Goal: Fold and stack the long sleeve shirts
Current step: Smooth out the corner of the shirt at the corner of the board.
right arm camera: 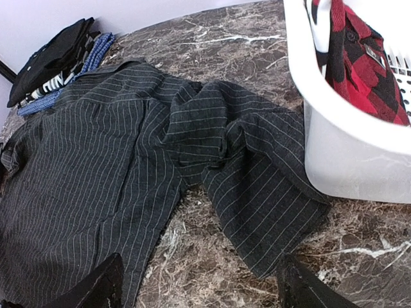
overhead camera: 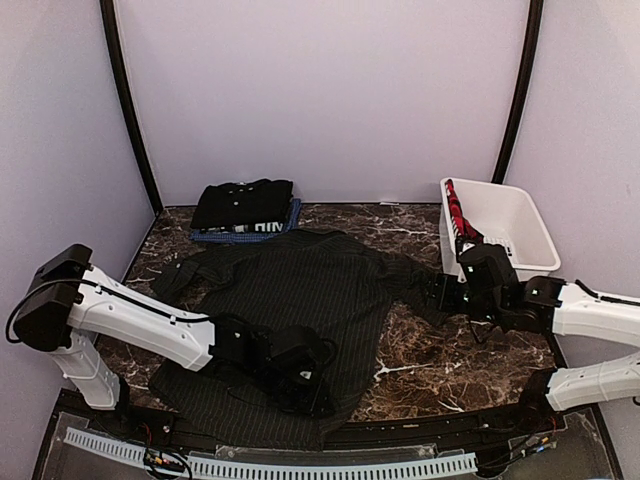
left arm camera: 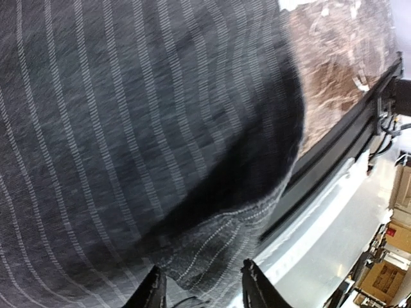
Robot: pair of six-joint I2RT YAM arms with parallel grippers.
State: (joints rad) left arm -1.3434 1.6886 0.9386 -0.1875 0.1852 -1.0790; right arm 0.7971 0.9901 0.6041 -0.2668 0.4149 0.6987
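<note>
The large black pinstriped shirt (overhead camera: 300, 280) lies spread on the marble table, its hem at the near edge. My left gripper (overhead camera: 305, 375) is low over its lower right part. In the left wrist view the gripper (left arm camera: 202, 289) is open, with the shirt's folded hem (left arm camera: 225, 244) lying between the fingertips. My right gripper (overhead camera: 447, 290) is open and empty by the right sleeve. In the right wrist view it (right arm camera: 205, 289) hovers over bare marble between the shirt body (right arm camera: 96, 173) and the sleeve (right arm camera: 257, 179). A black shirt (overhead camera: 243, 203) lies folded on a blue patterned one (overhead camera: 245, 232) at the back left.
A white plastic basket (overhead camera: 505, 225) stands at the back right, close to the sleeve, with a red and black cloth (right arm camera: 359, 51) hanging inside. The table's black front rail (left arm camera: 334, 167) runs under the hem. Purple walls close in the back and sides.
</note>
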